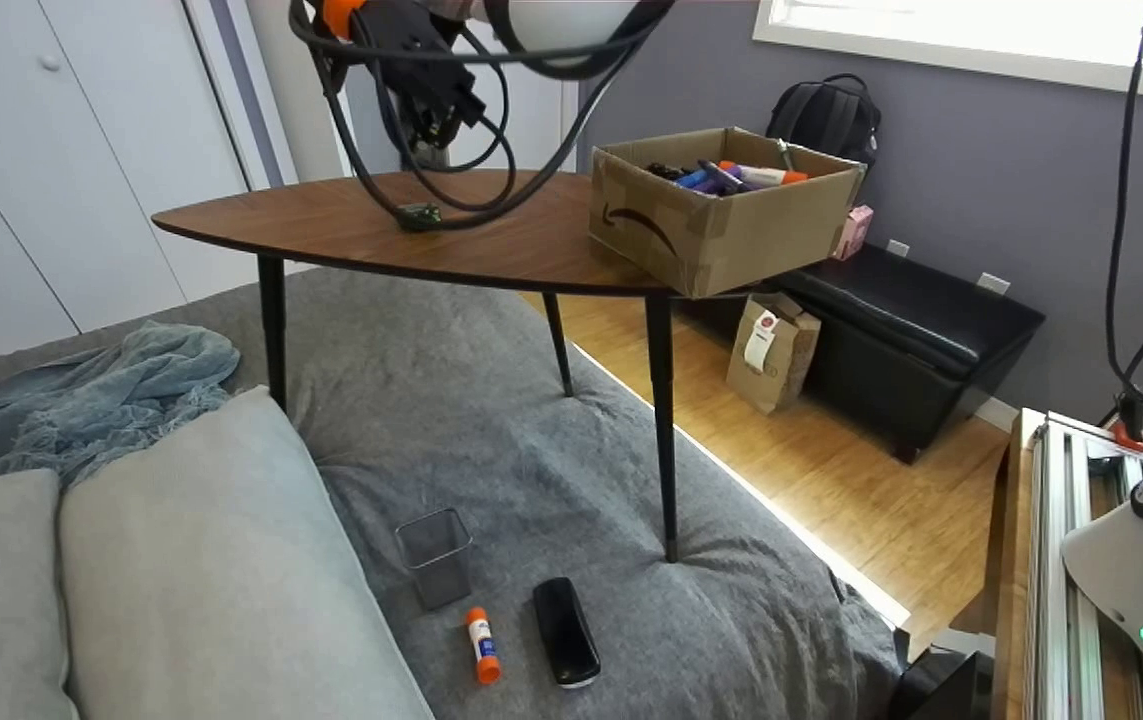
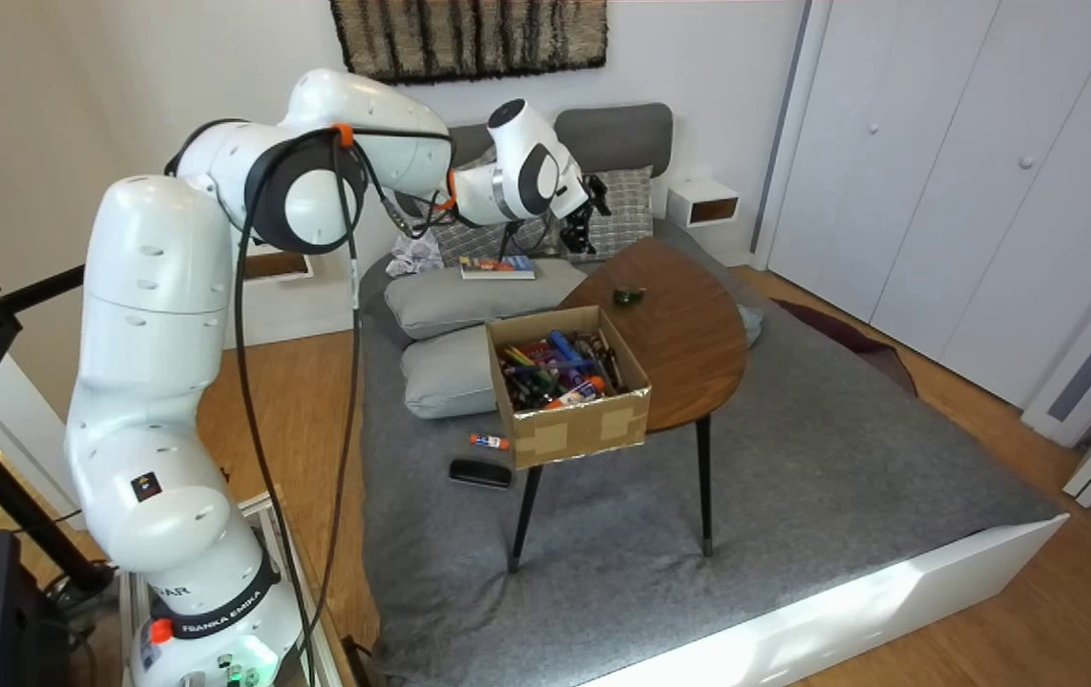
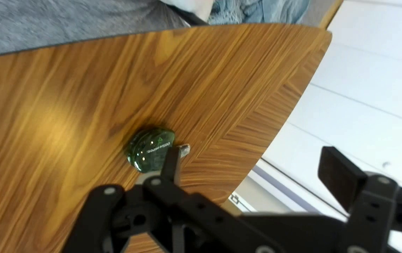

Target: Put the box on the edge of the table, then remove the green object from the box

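The open-topped tan box (image 1: 771, 240) sits at one end of the dark brown table (image 1: 331, 220), partly past its edge. It also shows in an exterior view (image 2: 583, 431), with pens, markers and glue sticks inside. A small green see-through object (image 3: 150, 149) with white lettering and a clear tip lies on the bare tabletop, outside the box; it shows in both exterior views (image 1: 421, 213) (image 2: 628, 297). My gripper (image 3: 257, 168) is open and empty above the table's narrower end. In the wrist view one finger overlaps the green object's side. The box is out of the wrist view.
The table stands on a grey bed. On the bed lie a glue stick (image 1: 482, 645), a black case (image 1: 566, 632), a mesh cup (image 1: 434, 557) and pillows (image 1: 221, 570). A black chest (image 1: 901, 330) stands beyond. Cables hang from the arm across the tabletop in an exterior view.
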`<state>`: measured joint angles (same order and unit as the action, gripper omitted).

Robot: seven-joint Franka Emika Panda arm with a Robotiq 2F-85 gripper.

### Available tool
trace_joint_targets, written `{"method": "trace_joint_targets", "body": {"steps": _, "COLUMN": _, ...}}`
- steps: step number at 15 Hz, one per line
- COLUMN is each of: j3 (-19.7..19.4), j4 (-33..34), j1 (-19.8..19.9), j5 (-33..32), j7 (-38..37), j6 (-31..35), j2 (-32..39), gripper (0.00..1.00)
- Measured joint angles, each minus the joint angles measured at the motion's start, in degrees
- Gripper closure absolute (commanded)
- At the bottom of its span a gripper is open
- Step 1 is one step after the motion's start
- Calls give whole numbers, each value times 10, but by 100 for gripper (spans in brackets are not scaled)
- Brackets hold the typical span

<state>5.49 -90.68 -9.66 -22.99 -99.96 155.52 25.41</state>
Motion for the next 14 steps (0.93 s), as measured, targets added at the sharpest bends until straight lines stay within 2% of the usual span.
{"method": "trace_joint_targets", "body": {"steps": 2, "j3": 64, "j4": -17, "j1": 38, "j5": 64, "j7": 88, "j6": -70, "j2": -45, "gripper": 0}}
{"method": "trace_joint_targets", "body": {"steps": 3, "j3": 72, "j4": -23, "j1": 41, "j5": 97, "j7": 127, "j6": -115, "j2": -68, "gripper": 0}}
{"method": "trace_joint_targets", "body": {"steps": 6, "j3": 62, "j4": -36, "j1": 36, "j5": 144, "j7": 225, "j6": -251, "j2": -134, "gripper": 0}}
{"method": "trace_joint_targets", "body": {"steps": 9, "j3": 32, "j4": -59, "j1": 36, "j5": 121, "j7": 288, "j6": -347, "j2": -190, "gripper": 0}}
{"method": "trace_joint_targets", "body": {"steps": 12, "j3": 6, "j4": -93, "j1": 39, "j5": 74, "j7": 354, "j6": -388, "j2": -234, "gripper": 0}}
{"method": "trace_joint_targets", "body": {"steps": 14, "j3": -2, "j4": -119, "j1": 44, "j5": 73, "j7": 413, "j6": -378, "j2": -247, "gripper": 0}}
